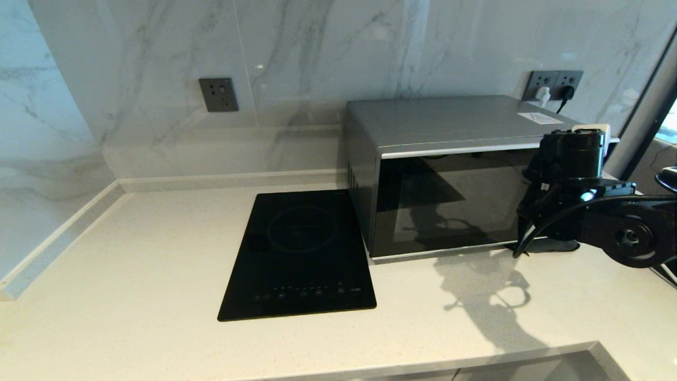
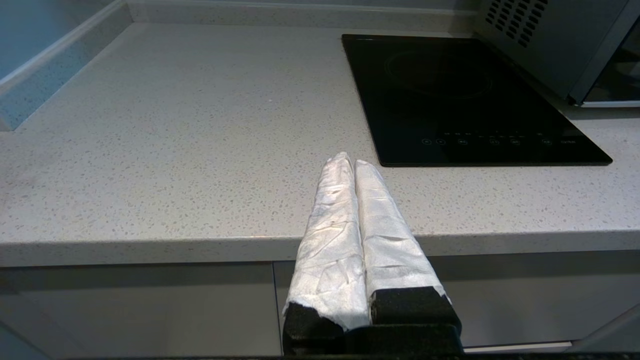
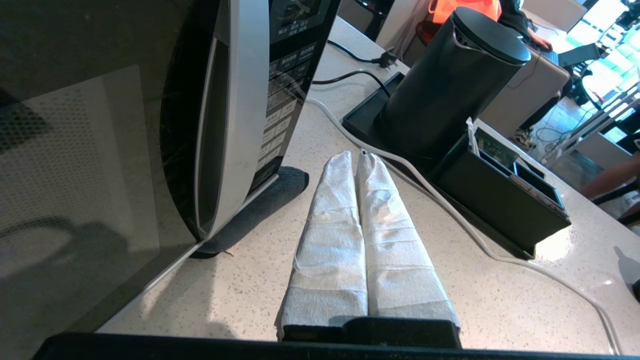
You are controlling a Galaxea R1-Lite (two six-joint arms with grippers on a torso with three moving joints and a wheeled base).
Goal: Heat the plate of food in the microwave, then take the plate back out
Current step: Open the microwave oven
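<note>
- Microwave (image 1: 449, 174) sits at back right of the table (image 1: 132, 254), door closed, dark glass facing front; small white sticker (image 1: 539, 117) on its top.
- Plate of food: not visible in any view; can't tell where it is.
- Right gripper (image 3: 356, 156) clenched, white-wrapped fingers (image 3: 330, 235) pressed together w/ nothing between them. It's well above the table, just in front of the microwave's right end, beside the curved silver handle band (image 3: 235, 115) and button panel (image 3: 285, 75); not touching either.
- In head view the right arm (image 1: 582, 201) blocks the microwave's right front corner.
- Left gripper (image 2: 354, 160) also clenched, empty, parked at the table's front edge, well apart from the microwave.
- Black induction cooktop (image 1: 301, 254) lies flat on the table, just left of the microwave.
- Black kettle (image 3: 445, 85) on a black tray (image 3: 500, 210) stands right of the microwave; a white cable (image 3: 450, 210) runs along the table next to it.
- Wall sockets: one (image 1: 218, 94) above the cooktop, one w/ plugs (image 1: 552, 84) behind the microwave.
</note>
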